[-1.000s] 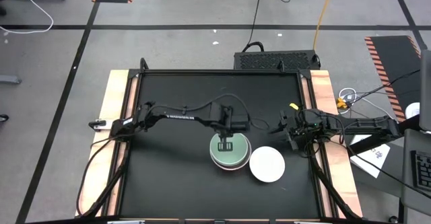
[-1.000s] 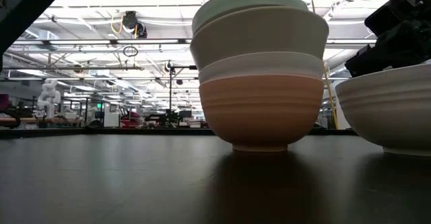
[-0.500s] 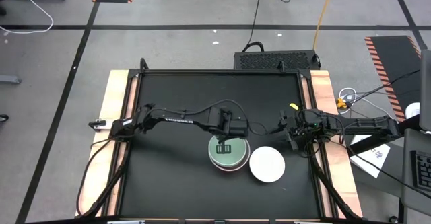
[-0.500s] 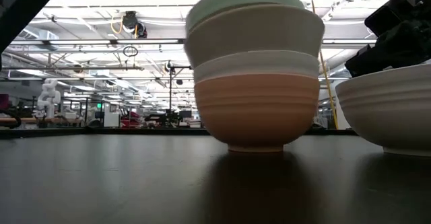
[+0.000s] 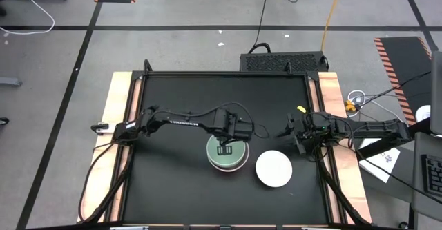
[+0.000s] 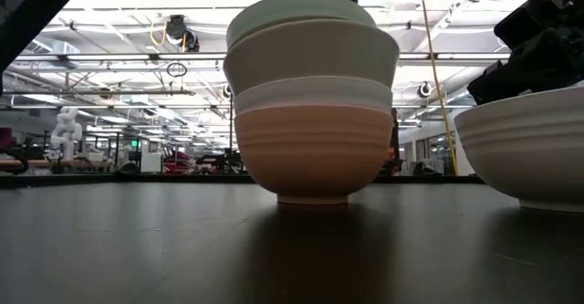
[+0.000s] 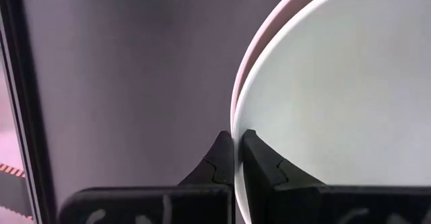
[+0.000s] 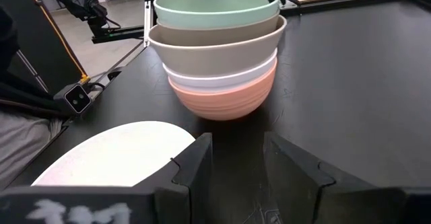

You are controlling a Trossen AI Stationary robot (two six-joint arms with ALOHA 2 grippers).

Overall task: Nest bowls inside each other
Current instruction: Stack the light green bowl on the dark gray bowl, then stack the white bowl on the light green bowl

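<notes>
A stack of nested bowls point(image 5: 227, 155) stands by its salmon-orange bottom bowl point(image 6: 310, 149) on the black table, with a white, a beige-grey and a mint green bowl point(image 8: 215, 7) above it. My left gripper point(image 5: 224, 148) is shut on the top bowl's rim. A single white bowl point(image 5: 273, 168) sits on the table to the right of the stack. My right gripper point(image 8: 236, 163) waits open near the table's right edge point(image 5: 300, 140), level, with nothing between its fingers. My left gripper pinches the mint green bowl's rim point(image 7: 234, 126) between its two fingers, one finger point(image 7: 259, 160) inside the bowl and one outside. It comes from above, pointing steeply down, on the stack's far side. The stack stands upright, its foot on the table.
The white bowl point(image 6: 529, 149) stands close to the stack's right side. The black table top point(image 5: 173, 188) has wooden strips along its left and right edges. Bare table lies left of and nearer than the stack. Cables and a black box lie on the floor beyond the far edge.
My left gripper has gone toward the table's left edge, still shut on the mint green bowl's rim. The whole stack has slid with it along the table, upright, widening the gap to the single white bowl.
</notes>
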